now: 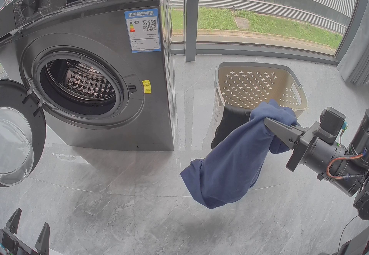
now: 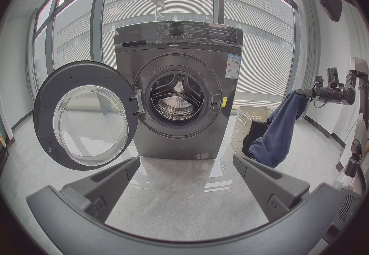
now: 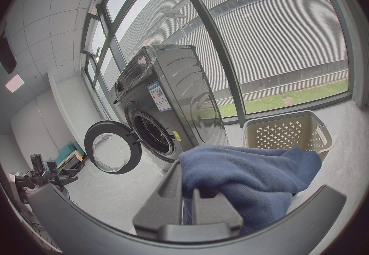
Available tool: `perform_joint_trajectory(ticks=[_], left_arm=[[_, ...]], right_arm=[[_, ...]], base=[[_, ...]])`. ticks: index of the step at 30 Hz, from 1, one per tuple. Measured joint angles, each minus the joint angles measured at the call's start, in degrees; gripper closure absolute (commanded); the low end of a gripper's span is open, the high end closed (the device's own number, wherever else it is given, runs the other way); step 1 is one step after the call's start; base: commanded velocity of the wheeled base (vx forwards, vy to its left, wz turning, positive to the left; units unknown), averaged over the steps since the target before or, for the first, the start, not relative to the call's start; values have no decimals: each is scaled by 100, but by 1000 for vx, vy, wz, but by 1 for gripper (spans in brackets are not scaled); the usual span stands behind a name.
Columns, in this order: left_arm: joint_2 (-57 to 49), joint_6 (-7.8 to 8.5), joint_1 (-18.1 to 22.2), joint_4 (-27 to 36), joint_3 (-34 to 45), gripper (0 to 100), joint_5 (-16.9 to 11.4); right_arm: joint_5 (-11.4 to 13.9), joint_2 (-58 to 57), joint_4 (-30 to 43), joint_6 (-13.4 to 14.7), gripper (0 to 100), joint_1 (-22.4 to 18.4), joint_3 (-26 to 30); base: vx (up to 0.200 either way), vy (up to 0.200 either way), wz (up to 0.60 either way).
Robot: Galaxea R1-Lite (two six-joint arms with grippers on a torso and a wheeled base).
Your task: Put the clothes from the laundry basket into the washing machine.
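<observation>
Right gripper (image 1: 270, 123) is pinching the soft dark-blue fabric garment (image 1: 230, 163) by a bunched fold, and the rest is dangling below it. It's seeming light and floppy, probably swinging easily. Left gripper (image 1: 27, 225) is sitting spread.

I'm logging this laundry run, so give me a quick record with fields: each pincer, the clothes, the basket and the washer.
right pincer: shut on the blue garment, in front of the laundry basket
blue garment: hanging loose from that pincer
black garment: at the basket's near rim, partly behind the blue one
left pincer: open, empty, low, facing the washing machine
washer door: swung fully open
drum: no clothes visible inside
</observation>
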Motion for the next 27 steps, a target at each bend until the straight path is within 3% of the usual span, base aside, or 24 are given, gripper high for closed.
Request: perform_joint_trajectory(ticks=[21, 27], left_arm=[[0, -6, 2, 0, 0, 0, 0], [0, -9, -1, 1, 0, 0, 0]], right_arm=[[2, 4, 11, -6, 100, 59, 67], [2, 11, 9, -6, 100, 67, 80]], base=[[0, 200, 0], [0, 0, 0]])
